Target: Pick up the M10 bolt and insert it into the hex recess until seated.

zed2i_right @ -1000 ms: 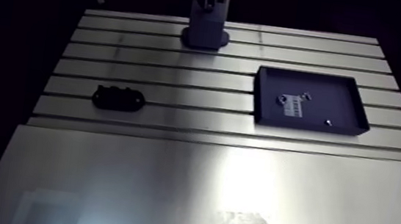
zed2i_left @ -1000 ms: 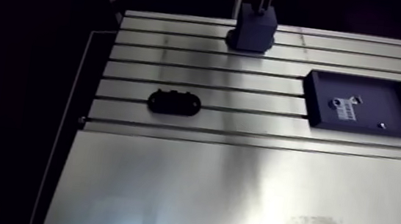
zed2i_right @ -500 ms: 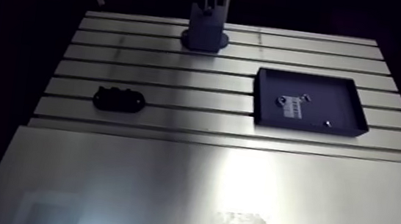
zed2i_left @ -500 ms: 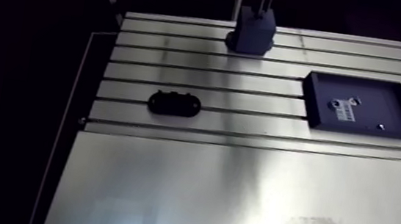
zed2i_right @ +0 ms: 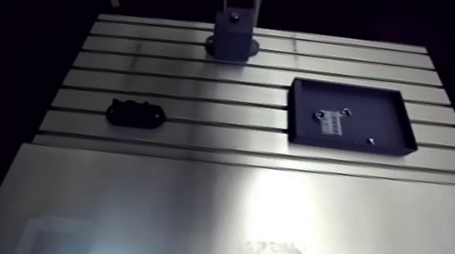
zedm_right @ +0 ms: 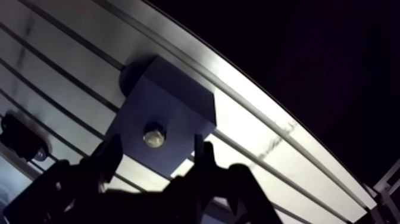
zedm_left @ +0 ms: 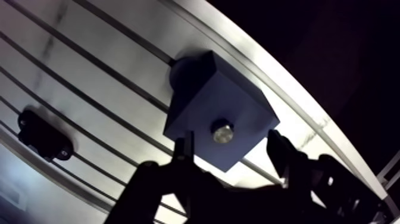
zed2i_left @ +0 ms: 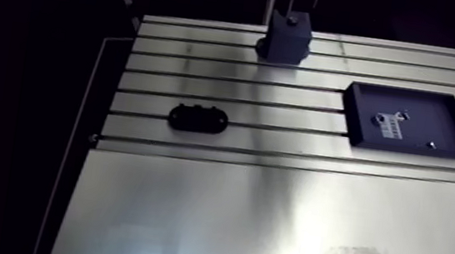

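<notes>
The M10 bolt (zedm_left: 222, 132) shows as a shiny metal end in the top face of the dark block (zedm_left: 202, 101), which stands at the far edge of the table (zed2i_left: 269, 218). Your gripper (zedm_left: 231, 143) hangs above it, fingers spread wide on either side and holding nothing. A black tray (zed2i_left: 426, 113) lies near the right edge and an oval fixture (zed2i_left: 197, 117) towards the left edge.
</notes>
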{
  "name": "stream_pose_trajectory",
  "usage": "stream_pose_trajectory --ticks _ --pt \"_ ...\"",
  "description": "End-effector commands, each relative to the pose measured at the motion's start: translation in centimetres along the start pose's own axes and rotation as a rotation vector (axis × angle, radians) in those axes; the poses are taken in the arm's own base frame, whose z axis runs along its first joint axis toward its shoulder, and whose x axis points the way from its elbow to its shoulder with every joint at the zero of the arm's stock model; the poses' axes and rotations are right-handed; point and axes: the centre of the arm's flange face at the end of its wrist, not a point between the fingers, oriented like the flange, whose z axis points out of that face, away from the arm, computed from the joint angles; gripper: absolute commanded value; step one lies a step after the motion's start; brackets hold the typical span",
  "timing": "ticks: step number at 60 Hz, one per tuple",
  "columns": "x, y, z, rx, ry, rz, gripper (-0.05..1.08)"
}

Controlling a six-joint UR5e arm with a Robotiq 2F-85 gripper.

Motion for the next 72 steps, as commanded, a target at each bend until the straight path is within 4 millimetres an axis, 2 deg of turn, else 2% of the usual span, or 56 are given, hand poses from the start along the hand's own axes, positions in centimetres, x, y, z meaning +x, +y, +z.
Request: stream_pose_trajectory --ticks 1,21,26,34,44,45,46,47,49,50,52,53,54,55,56,62,72 --pt "0.1 0.1 -0.6 -0.01 0.012 0.0 0.01" --pt "-0.1 -0.5 -3.3 -0.038 0.063 0.032 0.01" --pt "-0.2 -0.8 -4.1 -0.048 0.08 0.107 0.01" --pt "-0.4 -1.0 -4.3 -0.044 0.072 0.208 0.01" --pt "-0.7 -1.3 -3.8 -0.012 0.026 0.392 0.03" --pt "-0.7 -1.4 -3.6 -0.005 0.017 0.413 0.08" --pt "-0.7 -1.4 -3.6 -0.005 0.017 0.413 0.08" --pt "-0.7 -1.5 -3.5 -0.001 0.012 0.431 0.16" --pt "-0.7 -1.7 -3.5 0.003 0.01 0.462 0.41" --pt "-0.7 -1.7 -3.5 0.003 0.01 0.462 0.41" --pt "-0.6 -1.8 -3.6 0.004 0.013 0.491 0.7" --pt "-0.6 -1.8 -3.6 0.004 0.013 0.491 0.7" --pt "-0.5 -1.8 -3.7 0.002 0.016 0.501 0.84" --pt "-0.5 -1.8 -3.7 0.002 0.016 0.501 0.84" --pt "-0.5 -1.7 -3.8 0.003 0.018 0.508 0.97" --pt "-0.4 -1.8 -3.9 0.011 0.023 0.511 1.07" --pt "-0.3 -1.8 -3.2 0.024 0.012 0.531 1.08"
